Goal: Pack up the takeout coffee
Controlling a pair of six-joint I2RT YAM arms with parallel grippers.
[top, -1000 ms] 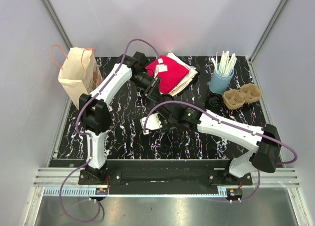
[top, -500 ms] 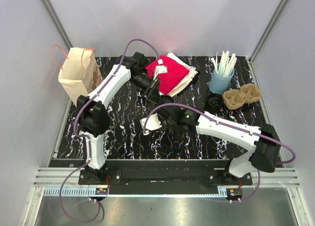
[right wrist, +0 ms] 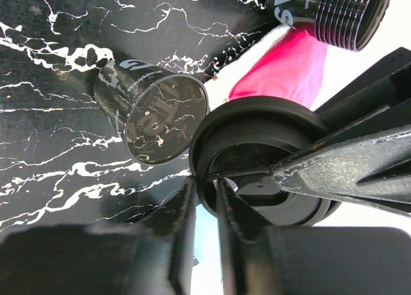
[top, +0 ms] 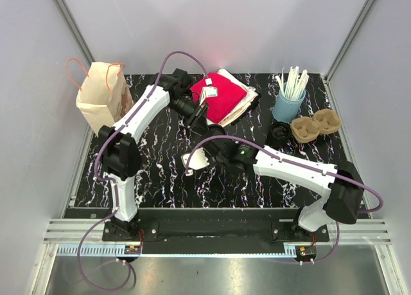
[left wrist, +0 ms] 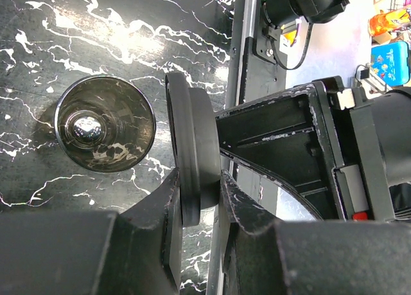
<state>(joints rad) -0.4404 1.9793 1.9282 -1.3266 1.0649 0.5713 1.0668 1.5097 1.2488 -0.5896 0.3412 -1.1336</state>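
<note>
Pinching one black lid between them, the left gripper and right gripper are each clamped narrow on its rim. One dark cup stands mouth-up on the marbled table, at the lid's nine o'clock in the left wrist view.

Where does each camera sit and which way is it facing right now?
Top external: above and behind the robot, looking down on the table; left arm and right arm show whole.
Left wrist: on the left arm, facing the near edge; its left tool pinches the black lid.
Right wrist: on the right arm, facing the red cloth; its right tool grips that lid.
Shared by both wrists: lid and black cup.
</note>
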